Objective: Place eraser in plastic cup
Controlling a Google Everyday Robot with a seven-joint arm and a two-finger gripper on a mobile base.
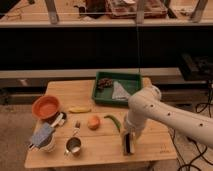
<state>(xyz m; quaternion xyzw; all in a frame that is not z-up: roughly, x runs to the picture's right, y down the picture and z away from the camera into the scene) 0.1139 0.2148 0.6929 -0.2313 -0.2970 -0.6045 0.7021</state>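
Note:
Part of my gripper, a slim black bar with a pale long face, hangs over the wooden table (100, 152) near its front right. My gripper (131, 137) hangs at the end of the white arm (150, 107) and is well above the table. The arm reaches in from the right. The plastic cup is hidden or out of view.
A green tray (118, 75) with a crumpled bag and dark items sits at the back right. An orange bowl (46, 106), banana (79, 109), orange fruit (93, 122), green chilli (113, 121), metal cup (74, 145) and white cup with grey cloth (44, 137) fill the left half.

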